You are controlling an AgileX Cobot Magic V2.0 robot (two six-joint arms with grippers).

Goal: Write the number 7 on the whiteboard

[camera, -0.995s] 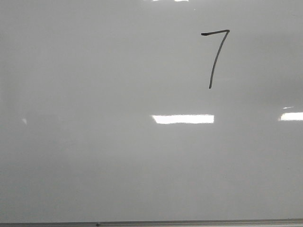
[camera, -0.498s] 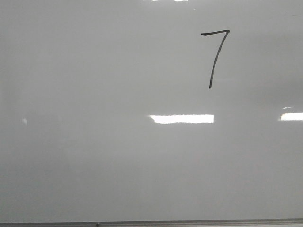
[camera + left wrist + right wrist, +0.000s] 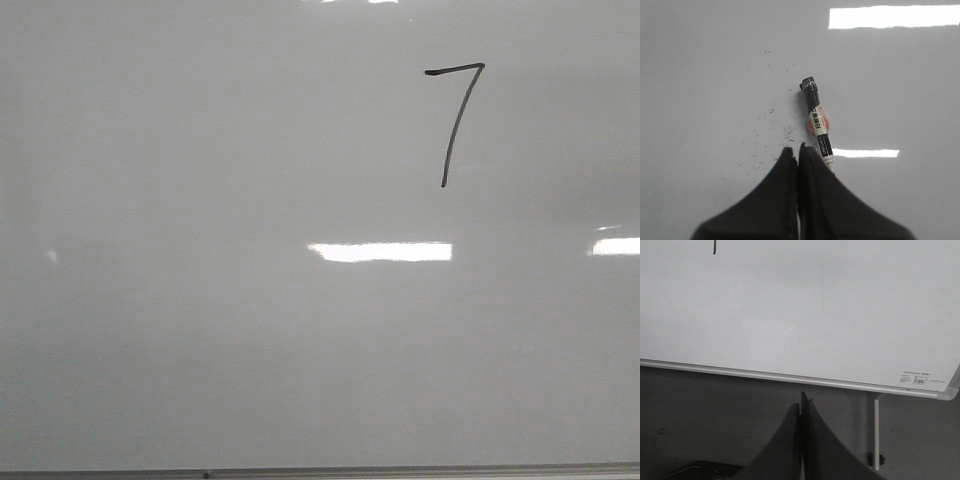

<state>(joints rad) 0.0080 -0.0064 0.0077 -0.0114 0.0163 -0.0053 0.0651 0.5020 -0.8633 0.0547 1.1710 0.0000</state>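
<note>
One number 7 [image 3: 455, 120] on one whiteboard [image 3: 200, 330], upper right of the front view.
Left gripper [image 3: 798, 150]: fingers pressed together, empty, one marker [image 3: 817, 122] beyond them against the board. Right gripper [image 3: 801, 407]: fingers pressed together, empty, below the frame edge.

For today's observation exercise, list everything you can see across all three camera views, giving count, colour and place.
whiteboard: one, glossy pale grey, fills the front view; thin grey frame edge.
number 7: one, black, upper right of the board in the front view.
marker: one, white body with black tip, resting against the board.
label: one, small, white, at a board corner.
left gripper: one, black, jaws shut, holding nothing.
right gripper: one, black, jaws shut, holding nothing, off the board.
</note>
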